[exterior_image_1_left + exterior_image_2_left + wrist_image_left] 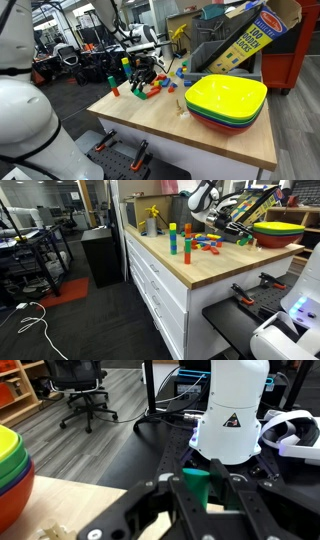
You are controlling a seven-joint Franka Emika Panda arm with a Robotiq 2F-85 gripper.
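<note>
On the table (140, 118), stack of bowls (228, 118) at right, yellow bowl (226, 92) on top, block box (258, 32) tipped at upper right, pincer (206, 480) clenched on green block (197, 488) mid-frame, its sides hidden by fingers (172, 500).

Bright, even overhead workshop light with soft shadows; small, slightly blurry frames; wrist view's foreground seems out of focus.

The gripper (208, 495) fills the lower frame, its dark fingers pressed against what looks like a green block (197, 485) between them. Behind it rises the robot's white base (232, 415). Stacked coloured bowls (10, 470) sit at the left edge on the wooden table (60, 505), with an office chair (82, 385) beyond on the floor.
</note>
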